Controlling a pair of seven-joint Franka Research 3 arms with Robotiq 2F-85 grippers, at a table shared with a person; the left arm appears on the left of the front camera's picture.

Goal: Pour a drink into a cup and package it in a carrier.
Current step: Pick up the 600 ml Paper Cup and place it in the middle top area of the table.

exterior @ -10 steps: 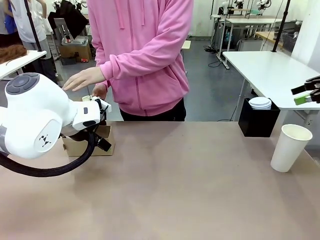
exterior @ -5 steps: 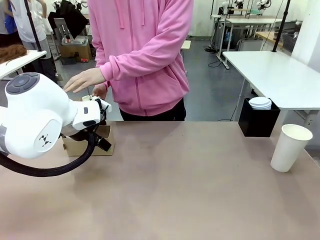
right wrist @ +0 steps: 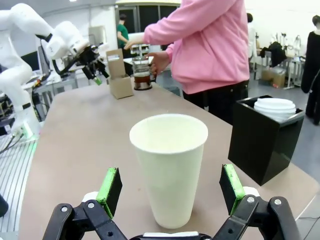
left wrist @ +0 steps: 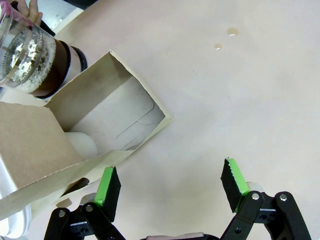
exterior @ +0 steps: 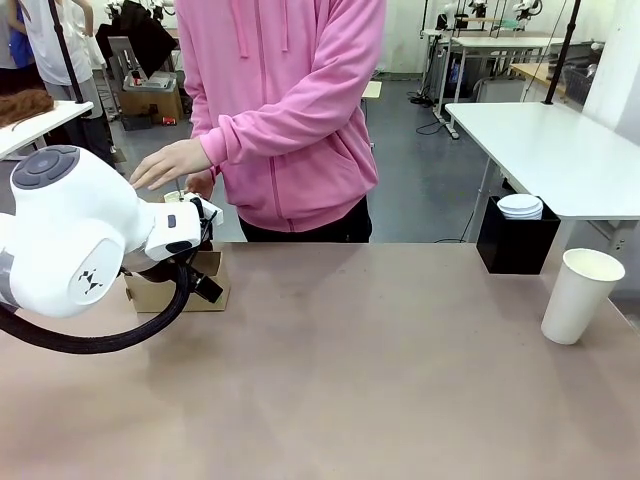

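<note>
I saw left gripper (left wrist: 172, 182) wide, empty, cardboard carrier (left wrist: 30, 142) past one finger (left wrist: 106, 186); right gripper (right wrist: 171, 192) wide, paper cup (right wrist: 169, 160) ahead of fingers (right wrist: 109, 190), seemingly untouched.

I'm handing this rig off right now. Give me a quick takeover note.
Left gripper: jaws open, empty, beside the carrier.
Right gripper: jaws open, approaching the cup, not gripping.
Jug with the drink stands by the carrier, a person's hand on it.
Done: nothing; cup looks unfilled.
Left: pour, put cup in carrier.
</note>
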